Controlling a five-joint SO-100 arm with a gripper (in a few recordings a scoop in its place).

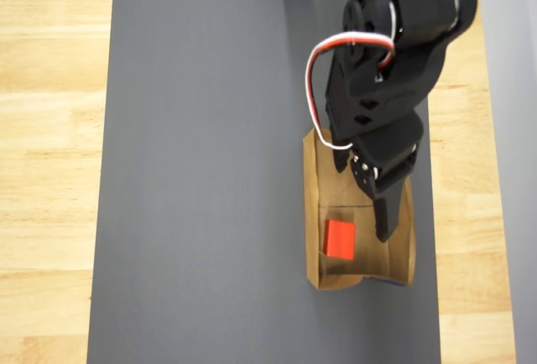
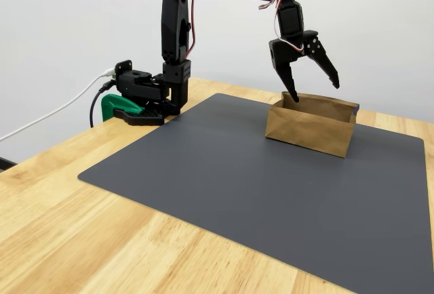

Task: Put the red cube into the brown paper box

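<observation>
Two cams here. The overhead view sits straight above and looks down fairly close, so the grey mat (image 1: pixel 210 171) fills most of the frame, with wooden table (image 1: pixel 50 129) showing on the left and right edges. The fixed view stands off one corner of the table (image 2: pixel 102 240), farther back, looking across at a white wall. Both share the mat (image 2: pixel 271 185), the brown paper box (image 1: pixel 312 213) (image 2: pixel 308 131) and the arm (image 1: pixel 394 62) (image 2: pixel 176 30).

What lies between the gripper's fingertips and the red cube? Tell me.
Nothing: in the overhead view the red cube lies on the brown paper box floor, with bare floor between it and the open gripper.
</observation>
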